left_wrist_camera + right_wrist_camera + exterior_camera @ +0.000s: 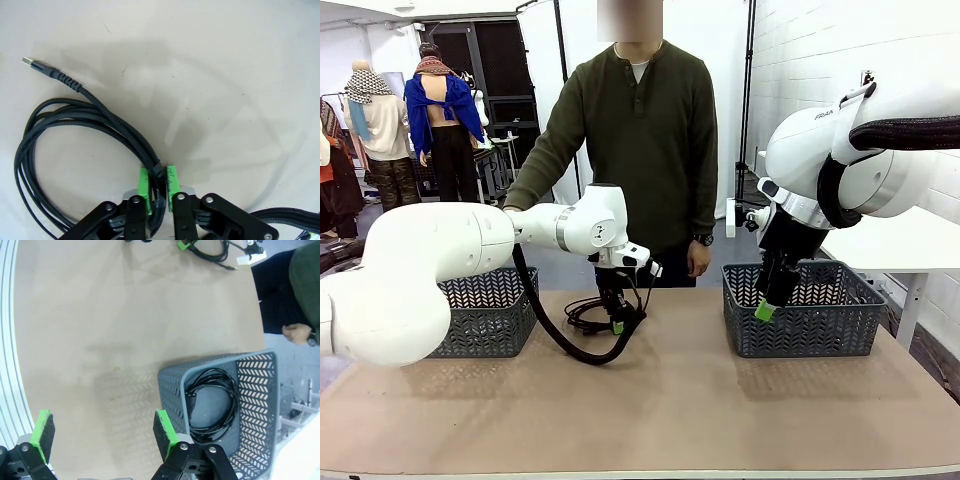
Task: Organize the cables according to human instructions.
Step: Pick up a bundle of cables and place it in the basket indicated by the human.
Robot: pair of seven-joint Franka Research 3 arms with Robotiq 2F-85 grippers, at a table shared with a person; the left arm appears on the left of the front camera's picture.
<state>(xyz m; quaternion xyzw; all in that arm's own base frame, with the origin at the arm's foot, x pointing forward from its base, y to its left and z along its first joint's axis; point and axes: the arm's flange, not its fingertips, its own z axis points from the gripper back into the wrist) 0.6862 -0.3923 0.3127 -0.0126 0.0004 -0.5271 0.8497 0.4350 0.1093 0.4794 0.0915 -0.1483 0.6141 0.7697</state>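
A grey basket (485, 310) sits at nine o'clock on the tan surface (660, 400). At centre, the left gripper (617, 325) has its jaws pinched on a coiled black cable (75, 130); the strands run between the green pads (144, 182), the loop spreading away toward ten o'clock. Lifting well likely means rising slowly so the coil stays together. At three o'clock, the right gripper (102, 432) hangs wide open, empty, above a second basket (260, 395) holding another cable (212, 405)
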